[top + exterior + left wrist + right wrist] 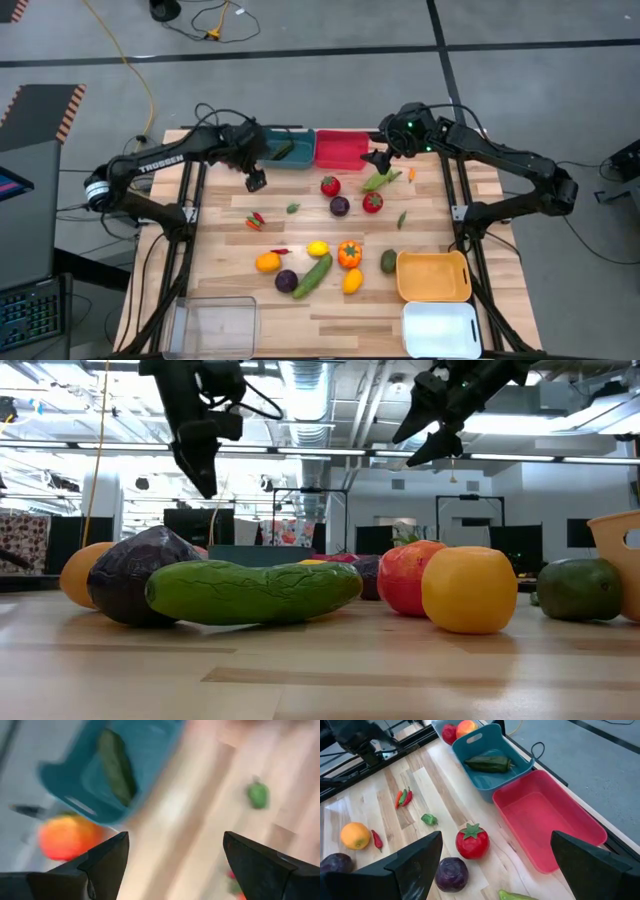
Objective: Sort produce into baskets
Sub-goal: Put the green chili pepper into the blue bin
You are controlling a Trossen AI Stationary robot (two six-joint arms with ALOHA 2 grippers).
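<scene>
In the teal basket (490, 767) — one dark green pepper (488, 764); both grippers apart, empty.

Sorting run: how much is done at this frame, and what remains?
Done: one dark green vegetable lies in the teal basket. In hand: nothing; left gripper and right gripper hover open. Left: the red basket, orange-yellow basket and white basket hold nothing, and most produce, such as the tomato, sits on the table.
</scene>
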